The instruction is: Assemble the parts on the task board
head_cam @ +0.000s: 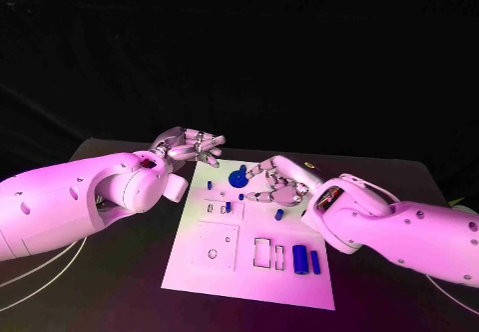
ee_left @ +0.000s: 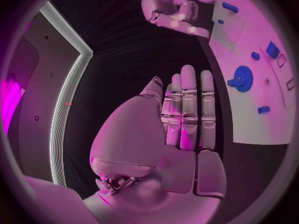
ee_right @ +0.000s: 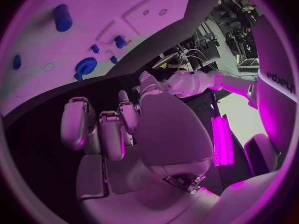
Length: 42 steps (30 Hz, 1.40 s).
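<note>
The white task board [head_cam: 225, 273] lies mid-table. A blue gear [head_cam: 239, 178] sits near its far edge, and two blue cylinders [head_cam: 300, 259] lie side by side at its near right. Small blue pieces [head_cam: 279, 214] are scattered between them. My left hand [head_cam: 190, 147] hovers over the board's far left corner, fingers straight, holding nothing; the left wrist view shows its flat fingers [ee_left: 189, 112] beside the gear [ee_left: 239, 79]. My right hand [head_cam: 275, 181] hangs just right of the gear with loosely bent fingers [ee_right: 109, 134] and nothing in them.
Rectangular recesses [head_cam: 262, 252] and a square plate with a hole [head_cam: 214, 249] mark the board's near half. Black table surrounds the board on all sides. Both forearms flank the board, the right one [head_cam: 399, 228] low over its right edge.
</note>
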Available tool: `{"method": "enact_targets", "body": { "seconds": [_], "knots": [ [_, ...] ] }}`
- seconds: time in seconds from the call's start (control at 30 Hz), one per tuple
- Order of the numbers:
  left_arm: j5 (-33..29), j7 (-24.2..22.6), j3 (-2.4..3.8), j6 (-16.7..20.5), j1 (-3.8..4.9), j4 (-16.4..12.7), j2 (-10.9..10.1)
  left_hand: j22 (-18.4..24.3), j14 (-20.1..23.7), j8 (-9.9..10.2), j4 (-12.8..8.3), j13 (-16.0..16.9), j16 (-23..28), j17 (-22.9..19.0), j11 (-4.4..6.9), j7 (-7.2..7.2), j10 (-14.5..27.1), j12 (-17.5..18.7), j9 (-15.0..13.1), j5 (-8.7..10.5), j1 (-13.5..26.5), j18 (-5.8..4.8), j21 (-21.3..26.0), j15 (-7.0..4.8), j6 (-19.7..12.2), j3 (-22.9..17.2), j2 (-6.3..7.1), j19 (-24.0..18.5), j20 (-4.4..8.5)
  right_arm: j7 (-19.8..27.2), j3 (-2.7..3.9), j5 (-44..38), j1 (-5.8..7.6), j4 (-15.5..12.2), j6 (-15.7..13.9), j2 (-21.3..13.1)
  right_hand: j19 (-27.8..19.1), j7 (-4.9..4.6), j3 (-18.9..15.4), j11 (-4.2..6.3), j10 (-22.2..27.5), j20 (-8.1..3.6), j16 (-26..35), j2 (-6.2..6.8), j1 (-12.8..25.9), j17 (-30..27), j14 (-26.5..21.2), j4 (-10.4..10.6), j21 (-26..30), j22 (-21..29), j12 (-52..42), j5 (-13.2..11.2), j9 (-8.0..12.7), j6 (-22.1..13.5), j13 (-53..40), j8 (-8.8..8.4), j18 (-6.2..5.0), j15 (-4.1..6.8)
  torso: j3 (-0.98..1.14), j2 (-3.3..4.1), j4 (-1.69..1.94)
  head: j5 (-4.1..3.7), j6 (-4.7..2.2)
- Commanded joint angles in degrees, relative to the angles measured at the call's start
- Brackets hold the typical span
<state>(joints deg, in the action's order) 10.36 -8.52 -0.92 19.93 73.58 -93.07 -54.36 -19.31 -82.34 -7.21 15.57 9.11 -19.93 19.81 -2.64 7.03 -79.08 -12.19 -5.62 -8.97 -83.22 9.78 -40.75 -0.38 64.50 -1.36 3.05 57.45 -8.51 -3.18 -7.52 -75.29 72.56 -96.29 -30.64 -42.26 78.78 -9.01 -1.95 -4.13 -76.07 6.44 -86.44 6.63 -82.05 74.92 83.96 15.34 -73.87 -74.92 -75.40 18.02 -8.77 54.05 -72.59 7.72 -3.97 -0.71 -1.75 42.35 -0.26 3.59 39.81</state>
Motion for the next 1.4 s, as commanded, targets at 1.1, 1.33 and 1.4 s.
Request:
{"method": "enact_targets", "body": {
  "seconds": [1.1,1.33,1.4],
  "knots": [
    [52.1,47.7,0.33,-24.8,0.85,6.8,10.8,-66.8,-7.7,-13.7,1.2,57.6,-70.1,70.2,3.65,-4.05,-0.3,-55.9,-19.9,0.10,15.4,-8.94,-47.8,-3.76,-2.2,7.0,-1.16,30.2,6.45,7.4,0.05,24.4,2.29,-2.7,1.7,-12.9,-0.8,0.97,-0.8,0.83,0.6,-0.90,1.6,-0.96,1.0,5.4,3.5,-0.6,2.5,-1.8,1.9,3.2,-0.8,1.9,2.1,1.77,-0.72,1.47,0.92,-2.60,-0.56,2.06,2.10],
    [52.6,49.1,0.19,-26.1,0.86,8.4,12.7,-67.4,-7.7,-14.1,1.2,58.2,-70.1,70.2,3.70,-4.10,-0.6,-56.5,-20.8,0.08,15.8,-9.06,-48.0,-3.80,-2.5,7.5,-1.19,30.5,6.47,7.1,0.05,24.2,2.30,-2.5,1.8,-12.9,-0.8,0.97,-0.9,0.83,0.6,-0.91,1.6,-0.98,1.0,5.4,3.5,-0.5,2.5,-1.8,1.9,3.2,-0.8,1.9,2.0,1.77,-0.71,1.47,0.85,-2.52,-0.55,2.08,2.30],
    [52.6,49.3,0.11,-26.4,0.85,8.8,13.1,-67.4,-7.7,-14.1,1.2,58.2,-70.1,70.2,3.70,-4.10,-0.5,-56.5,-20.9,0.08,15.9,-9.07,-48.0,-3.80,-2.6,7.6,-1.18,30.5,6.47,6.9,0.05,24.1,2.30,-2.5,1.8,-12.9,-0.8,0.97,-0.9,0.83,0.6,-0.92,1.6,-0.99,1.1,5.3,3.4,-0.5,2.6,-1.8,2.0,3.2,-0.8,1.9,2.1,1.78,-0.73,1.48,0.84,-2.54,-0.58,2.12,2.35]
  ]
}}
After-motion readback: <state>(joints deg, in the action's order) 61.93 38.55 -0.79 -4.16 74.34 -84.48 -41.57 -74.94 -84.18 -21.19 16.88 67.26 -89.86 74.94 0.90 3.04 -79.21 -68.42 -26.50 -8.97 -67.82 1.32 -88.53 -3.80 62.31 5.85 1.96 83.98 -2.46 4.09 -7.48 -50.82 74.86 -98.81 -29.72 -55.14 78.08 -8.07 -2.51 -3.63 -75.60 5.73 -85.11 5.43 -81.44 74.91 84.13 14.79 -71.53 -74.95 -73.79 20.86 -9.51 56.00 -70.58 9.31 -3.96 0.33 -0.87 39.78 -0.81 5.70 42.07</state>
